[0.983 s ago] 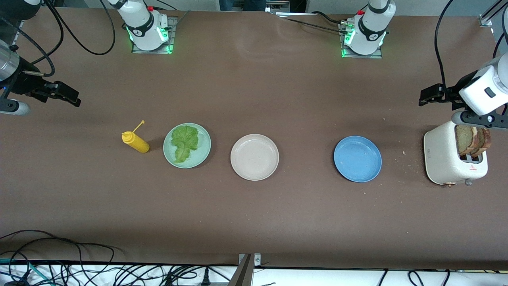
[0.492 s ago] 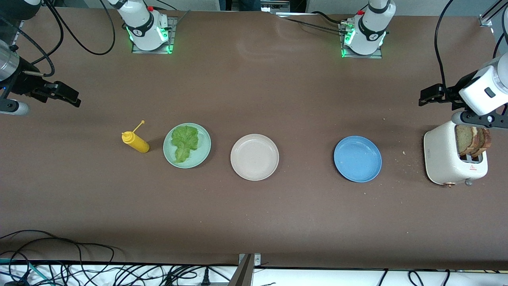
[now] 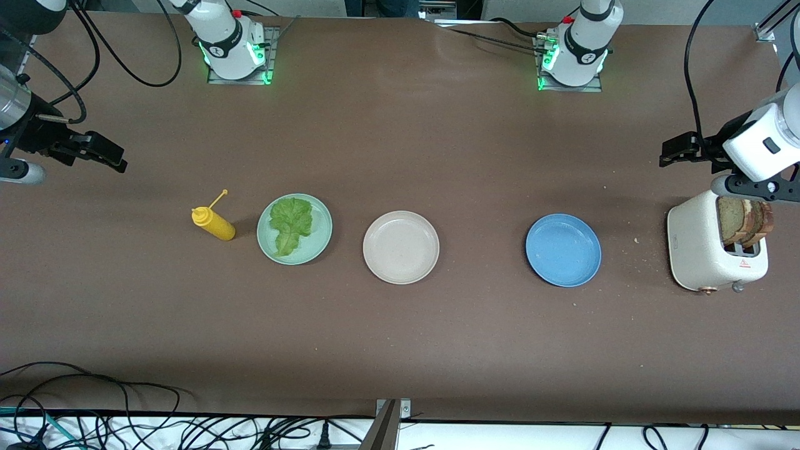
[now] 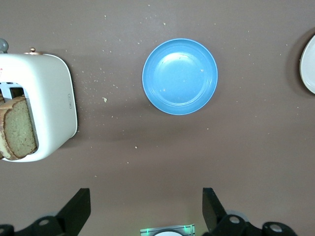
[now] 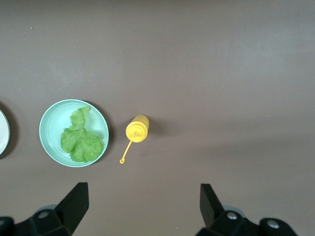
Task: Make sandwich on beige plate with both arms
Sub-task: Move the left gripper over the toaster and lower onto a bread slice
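Bread [image 3: 744, 220] in toaster [image 3: 700, 250] | right wrist: lettuce [image 5: 81, 139], mustard bottle [image 5: 137, 129]

A row runs along the table [image 3: 400, 350]: squeeze bottle [image 3: 214, 225] nearest the right arm's end, then lettuce [image 3: 290, 224] on its plate [image 3: 320, 240], a bare plate [image 3: 400, 247], another plate [image 3: 563, 250], and the toaster [image 3: 700, 250] holding bread slices [image 3: 744, 220] at the left arm's end.
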{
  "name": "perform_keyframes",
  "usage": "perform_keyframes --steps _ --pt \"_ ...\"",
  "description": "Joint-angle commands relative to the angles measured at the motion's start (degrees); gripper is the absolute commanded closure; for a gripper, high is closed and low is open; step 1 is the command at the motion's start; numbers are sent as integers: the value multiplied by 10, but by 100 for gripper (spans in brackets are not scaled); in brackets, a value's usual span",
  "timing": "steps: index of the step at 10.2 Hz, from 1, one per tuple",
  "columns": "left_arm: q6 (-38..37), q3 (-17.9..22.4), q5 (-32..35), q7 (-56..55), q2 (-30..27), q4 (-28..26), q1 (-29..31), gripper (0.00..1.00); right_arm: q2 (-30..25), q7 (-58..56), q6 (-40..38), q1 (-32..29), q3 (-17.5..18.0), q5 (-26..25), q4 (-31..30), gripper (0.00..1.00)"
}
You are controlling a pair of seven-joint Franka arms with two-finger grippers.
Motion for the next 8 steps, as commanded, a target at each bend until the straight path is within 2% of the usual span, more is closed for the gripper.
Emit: perform_keyframes --steps 1,2,8 --pt "-1 -2 26 17 8 -1 18 0 -7 2 8 -3 2 0 -10 0" --pt "3 -2 55 40 24 -1 30 0 -7 1 8 -3 2 0 -9 0" --pt "126 -2 55 152 108 6 139 0 -7 0 8 -3 2 0 -10 0"
